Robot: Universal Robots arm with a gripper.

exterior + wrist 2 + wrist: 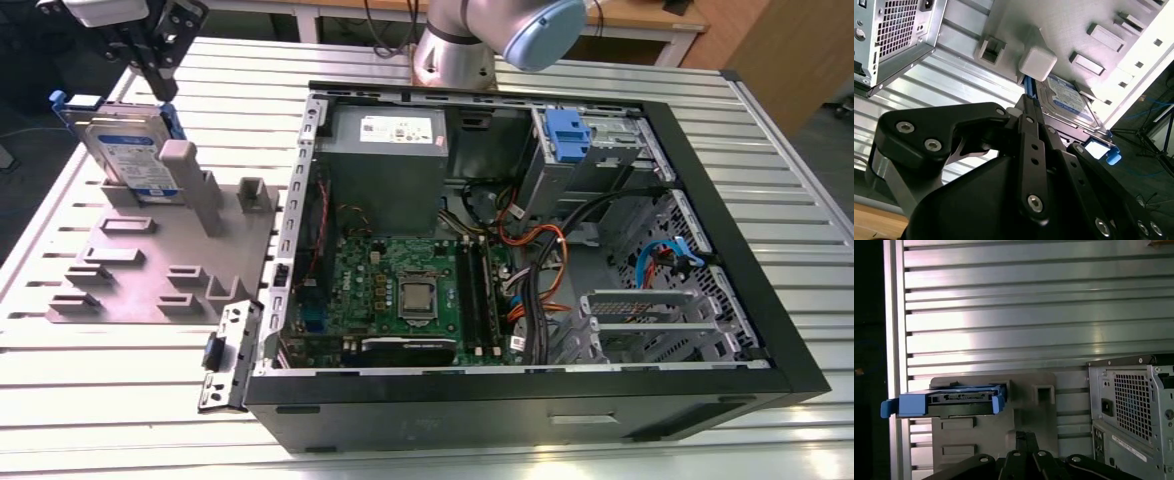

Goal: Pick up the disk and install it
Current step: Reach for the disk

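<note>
We see our gripper (160,80) clenched empty just above the disk (134,150), upright in its grey holder (147,270).

Silver disk (127,150) with blue carrier, grey stand (134,270), black case (534,405), green motherboard (354,270), ribbed silver table (107,400)

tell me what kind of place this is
Likely a robotics lab bench: an open computer case on a ribbed metal table, a robot arm, and a disk standing in a grey holder.

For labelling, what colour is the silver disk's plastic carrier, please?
Blue plastic carrier; best in first wrist view.
</note>
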